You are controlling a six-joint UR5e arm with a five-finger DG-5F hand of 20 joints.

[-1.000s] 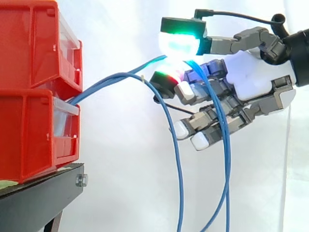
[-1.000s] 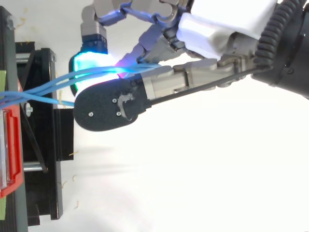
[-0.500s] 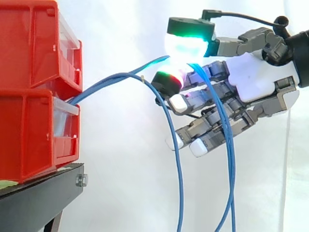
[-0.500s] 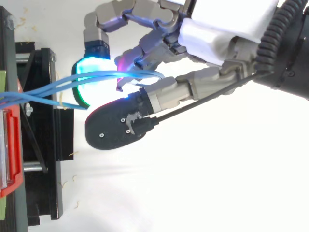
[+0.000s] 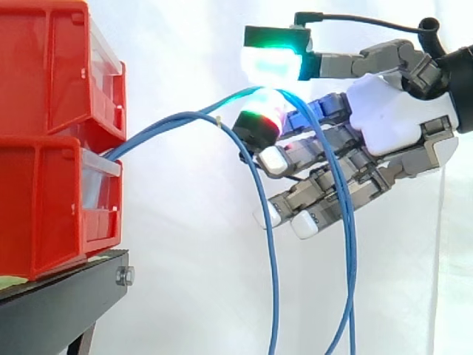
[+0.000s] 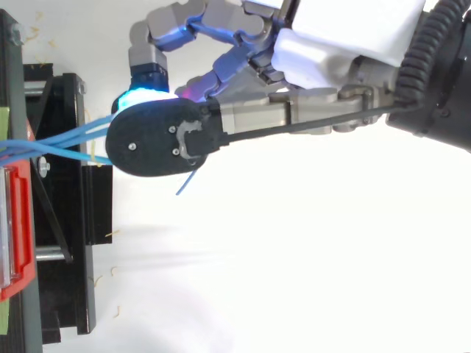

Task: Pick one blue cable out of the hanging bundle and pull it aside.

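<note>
Seemingly, the hand [image 5: 384, 122] pinches two blue cables [image 5: 350, 266] between thumb and fingertip — they drape across the fingers.

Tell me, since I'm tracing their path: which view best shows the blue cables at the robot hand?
Side view: the blue cables arc from the red bins across the robot hand and hang down. Top view shows short stretches.

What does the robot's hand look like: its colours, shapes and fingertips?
The hand has a white palm shell and grey, segmented fingers with some blue parts. Its thick fingertip pads glow green-white and red, on black backs.
</note>
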